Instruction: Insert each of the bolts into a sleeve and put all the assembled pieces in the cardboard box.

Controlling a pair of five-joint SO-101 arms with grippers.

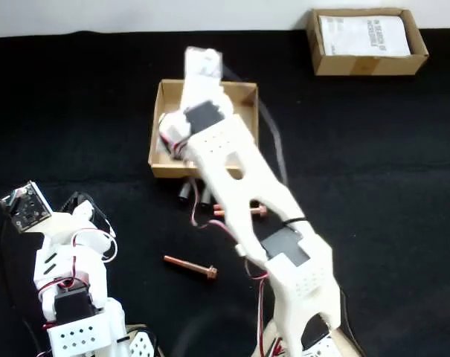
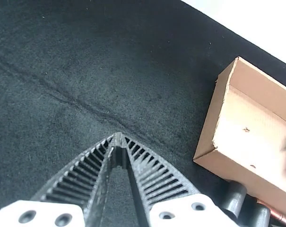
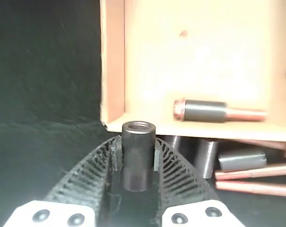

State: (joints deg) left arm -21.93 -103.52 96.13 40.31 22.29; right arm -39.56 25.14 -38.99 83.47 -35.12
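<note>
My right gripper [image 3: 138, 141] is shut on a dark sleeve [image 3: 138, 161], held upright just outside the near wall of the cardboard box [image 3: 112, 61]. One bolt with a sleeve on it [image 3: 206, 111] lies inside the box. Loose sleeves [image 3: 206, 156] and copper bolts [image 3: 256, 173] lie on the cloth beside the box. In the high view the right arm reaches over the box [image 1: 243, 91], and a single bolt [image 1: 190, 266] lies nearer the arm bases. My left gripper [image 2: 118, 140] is shut and empty above the black cloth, to the left of the box [image 2: 237, 142].
A second cardboard box [image 1: 366, 63] with a printed sheet in it stands at the far right. Black cloth covers the table. Three sleeves [image 1: 185, 192] and bolts [image 1: 239, 211] lie under the right arm, against the box's near side.
</note>
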